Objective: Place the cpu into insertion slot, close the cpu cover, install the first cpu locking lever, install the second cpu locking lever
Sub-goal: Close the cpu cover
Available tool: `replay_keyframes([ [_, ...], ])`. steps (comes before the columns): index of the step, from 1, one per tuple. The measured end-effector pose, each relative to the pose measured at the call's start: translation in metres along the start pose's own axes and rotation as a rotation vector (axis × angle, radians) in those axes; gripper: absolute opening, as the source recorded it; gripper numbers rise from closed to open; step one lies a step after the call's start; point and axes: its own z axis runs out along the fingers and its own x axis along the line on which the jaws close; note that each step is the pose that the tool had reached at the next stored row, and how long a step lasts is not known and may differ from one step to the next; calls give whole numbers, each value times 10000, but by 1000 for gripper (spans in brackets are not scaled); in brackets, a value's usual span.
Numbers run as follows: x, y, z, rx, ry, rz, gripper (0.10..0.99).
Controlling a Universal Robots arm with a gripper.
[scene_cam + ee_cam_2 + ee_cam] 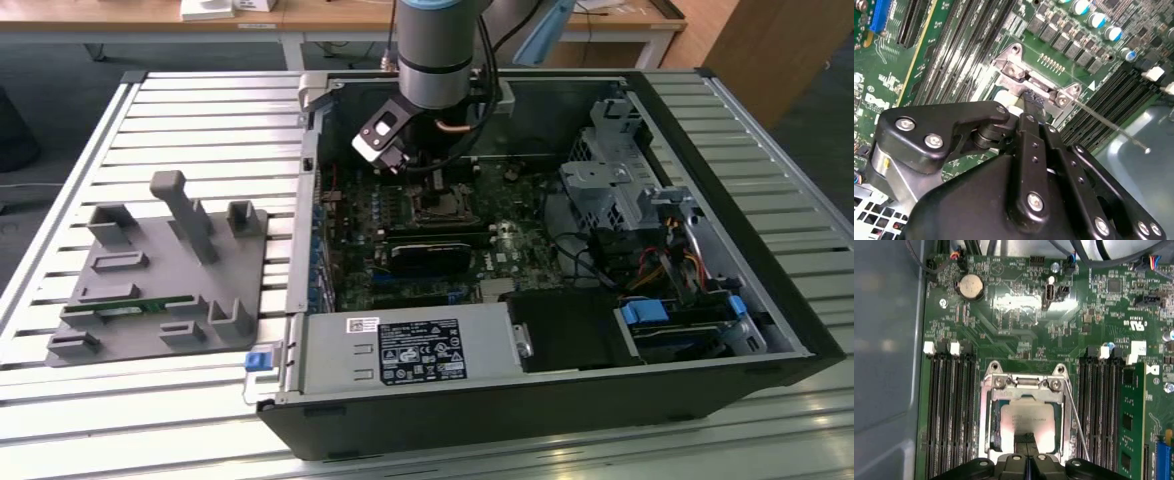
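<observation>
The cpu (1026, 417) lies flat in the insertion slot (441, 205), its silver top showing through the window of the cpu cover (985, 420). The cover's silver frame is down around the cpu. My gripper (1027, 439) hangs straight over the socket, shut, with its dark tips together on the cpu's near edge. In the second wrist view the gripper (1030, 100) meets the socket by its screwed metal end. A thin locking lever (1076, 420) runs along one side of the socket, and its rod (1114, 127) sticks out over the memory slots.
Long black memory slots (951, 410) flank the socket, and a green memory module (1130, 425) stands in one. A black card (430, 250) lies just in front of the socket, and a drive cage (607, 190) is at the exterior view's right. A grey fixture (160, 270) sits outside the case.
</observation>
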Motion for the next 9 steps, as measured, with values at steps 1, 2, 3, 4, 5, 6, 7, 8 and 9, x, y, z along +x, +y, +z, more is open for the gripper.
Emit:
replay_keyframes([
  [1, 2, 27, 4, -6, 6, 0, 106],
  [2, 2, 43, 4, -5, 4, 1, 106],
  [3, 2, 51, 4, -5, 4, 0, 106],
  [4, 3, 52, 0, -6, 6, 0, 106],
  [5, 5, 55, -7, -14, 15, 1, 106],
  [6, 8, 57, -23, -19, 27, 1, 106],
  [7, 6, 57, -57, -10, 13, 0, 106],
  [8, 5, 57, -94, -4, 4, 0, 106],
  [9, 5, 58, -119, -6, 8, 1, 106],
])
